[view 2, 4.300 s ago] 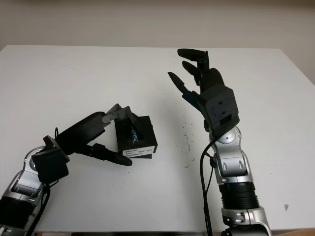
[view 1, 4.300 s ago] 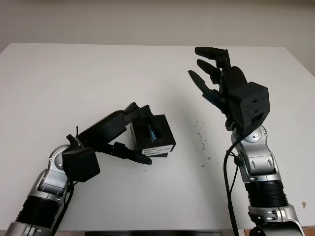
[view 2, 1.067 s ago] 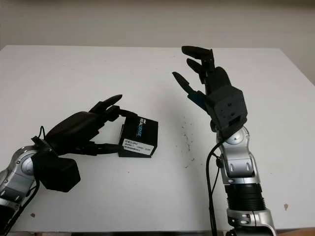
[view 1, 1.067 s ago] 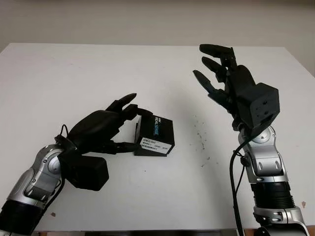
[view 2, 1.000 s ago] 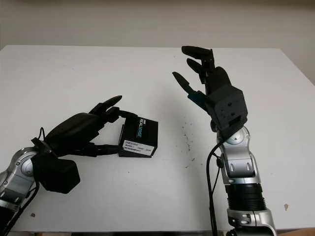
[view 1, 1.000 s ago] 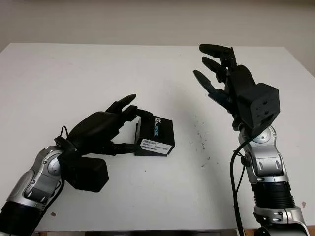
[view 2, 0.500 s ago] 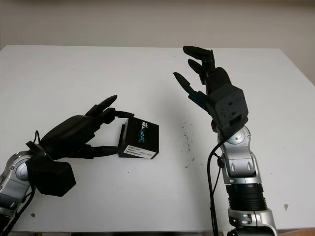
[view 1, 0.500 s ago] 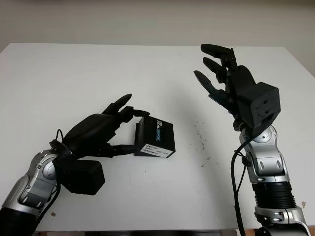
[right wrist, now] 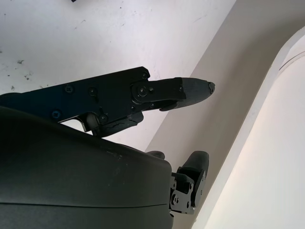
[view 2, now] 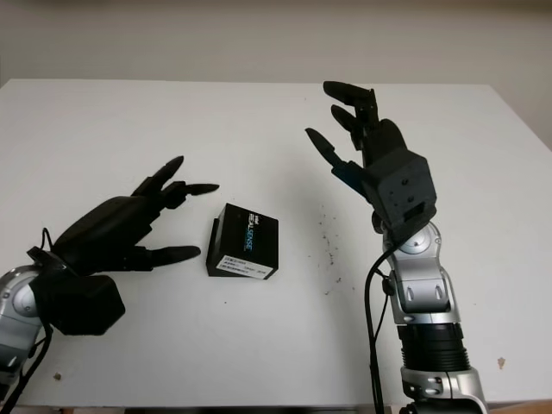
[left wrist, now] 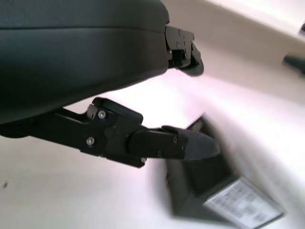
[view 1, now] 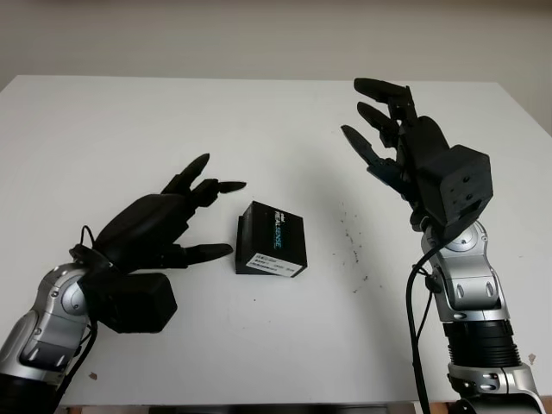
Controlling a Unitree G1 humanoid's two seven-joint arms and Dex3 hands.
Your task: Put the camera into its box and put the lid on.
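Now your left hand (view 1: 155,228) is open, fingers (view 1: 207,253) wide, holding nothing; the black box (view 1: 271,250) sits, lid askew, on the white surface (view 1: 129,129) just beyond those fingertips, apart from them. Your right hand (view 1: 405,155) is raised well off to the box's far side, fingers wide, also empty.

I see matt black cardboard box (view 1: 271,250), white paper label; tabletop (view 1: 129,129) smooth matt white, dark specks; both hands matt black plastic, forearms brushed metal.
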